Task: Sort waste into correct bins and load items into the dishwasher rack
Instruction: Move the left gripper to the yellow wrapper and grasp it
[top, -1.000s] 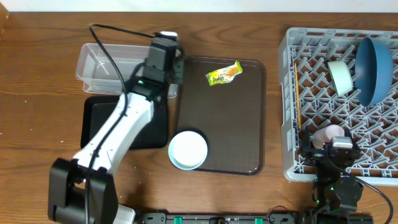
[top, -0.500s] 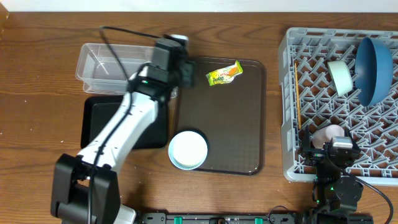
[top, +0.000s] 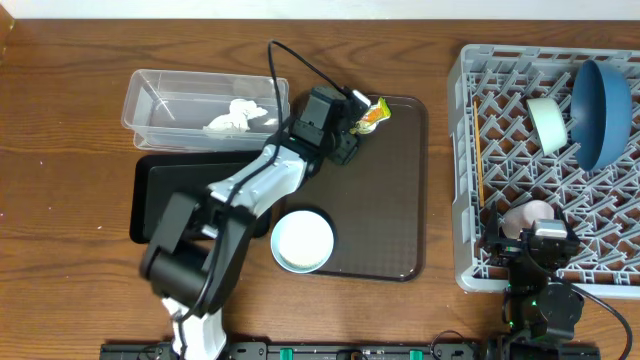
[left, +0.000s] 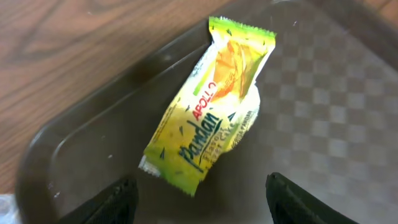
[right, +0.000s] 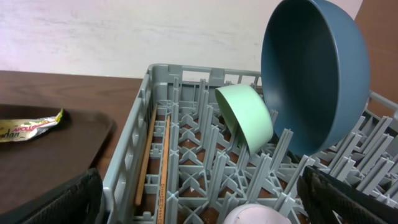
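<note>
Since a second ago the left arm has swung right, off the clear tub (top: 135, 110) and across to the tray's (top: 390, 200) far left corner. The tissue (top: 238, 116) now lies uncovered in that tub. The black tub (top: 150, 195), near it, shows nothing in the part we can see.

The left gripper (left: 202, 196) hangs spread over the wrapper (left: 208, 121), a finger to each side. We judge it is lined up for a pinch. The white bowl (top: 302, 241) sits at the tray's near edge.

The rack (top: 462, 150) props the chopsticks (right: 149, 155), mint bowl (top: 547, 122) and blue bowl (top: 600, 110) between its pegs. The cup (top: 530, 214) is in its near part, beside the spread, empty right gripper (top: 540, 232).
</note>
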